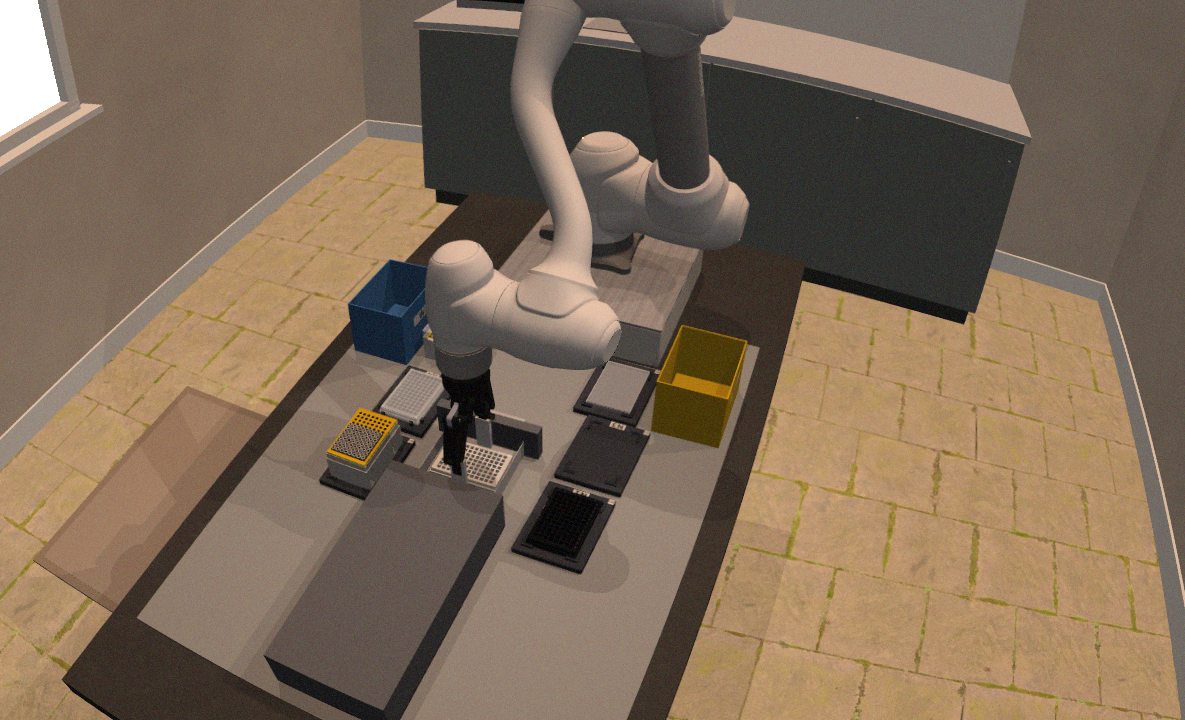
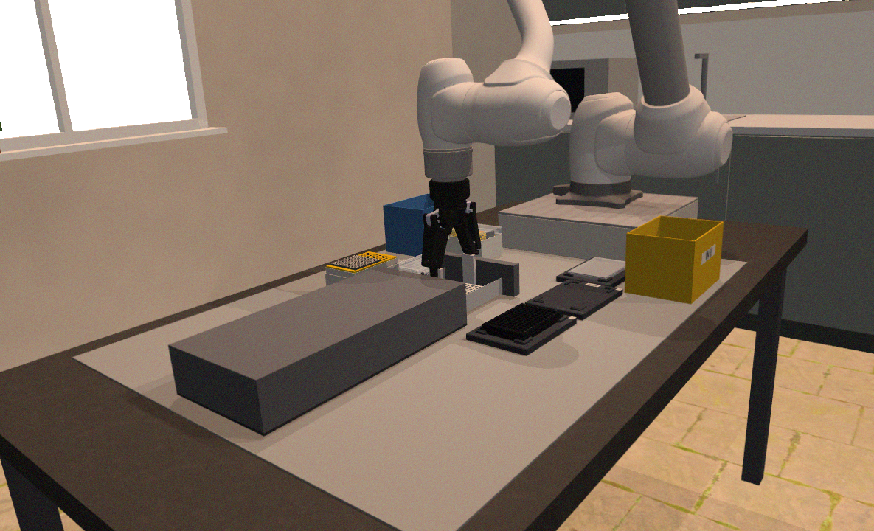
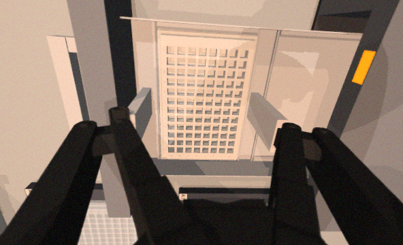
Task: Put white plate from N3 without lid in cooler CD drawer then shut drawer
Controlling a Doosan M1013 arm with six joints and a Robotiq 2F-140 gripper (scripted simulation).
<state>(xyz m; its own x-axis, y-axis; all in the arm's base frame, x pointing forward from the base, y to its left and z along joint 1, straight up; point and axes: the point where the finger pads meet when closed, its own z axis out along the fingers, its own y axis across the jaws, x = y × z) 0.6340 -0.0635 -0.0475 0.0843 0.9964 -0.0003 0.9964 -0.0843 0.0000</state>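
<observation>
From the top view, the bench carries a blue bin [image 1: 387, 308] and a yellow bin [image 1: 700, 383] at either side of the arm's pedestal, a yellow-rimmed tip box [image 1: 362, 441], a second white well plate [image 1: 412, 394] in its nest, an empty dark nest [image 1: 602, 454] and a black well plate [image 1: 564, 523]. The cooler's grey housing [image 1: 386, 586] has its drawer [image 1: 523, 440] pulled out toward the arm's base. The gripper [image 1: 459, 447] hangs over the drawer, hiding part of the white plate [image 1: 486, 463] lying in it.

In the exterior view, the housing [image 2: 334, 336] blocks most of the drawer; only a corner of the white plate [image 2: 471, 288] shows, below the gripper [image 2: 451, 254].

In the wrist view, the white plate [image 3: 206, 95] lies flat in one drawer place, right way up. The gripper's fingers stand spread to either side of it, apart from its edges, gripping nothing. The amber lamp [image 3: 363, 67] glows.
</observation>
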